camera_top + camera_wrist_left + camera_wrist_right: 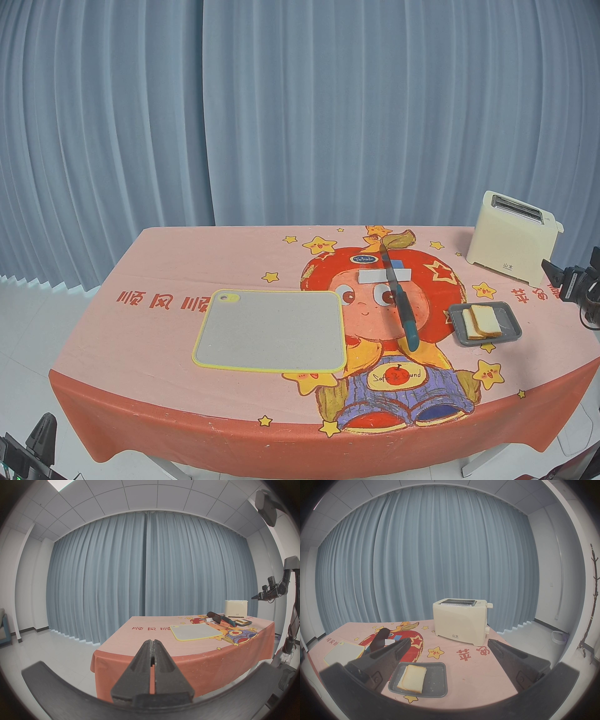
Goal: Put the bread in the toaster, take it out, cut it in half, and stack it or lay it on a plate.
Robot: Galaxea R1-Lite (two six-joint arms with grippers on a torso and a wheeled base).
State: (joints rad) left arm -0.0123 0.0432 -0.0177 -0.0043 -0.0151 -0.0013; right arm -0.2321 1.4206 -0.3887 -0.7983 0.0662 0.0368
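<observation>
In the head view your left gripper (37, 440) is held off the bench's (175, 269) near left corner, a little above the height of the bench top. Your right gripper (553, 275) sits at the right end, just beside the toaster (512, 236). The bread (482, 320) lies on a grey plate (511, 322) in front of the toaster. A knife (401, 303) lies between the plate and a board (270, 330) at the middle. A pink cartoon cloth (187, 400) covers the bench, and a blue-grey curtain (300, 112) hangs behind.

The left wrist view looks level across the bench from off its left end. There you see the left gripper's fingers pressed together, and the right arm raised above the far end. A panelled ceiling (150, 495) runs overhead.

The right wrist view looks down over the plate towards the toaster. Here the right gripper's fingers are spread wide, off to the right of the plate. You also get a white wall (559, 558) beside the curtain.
</observation>
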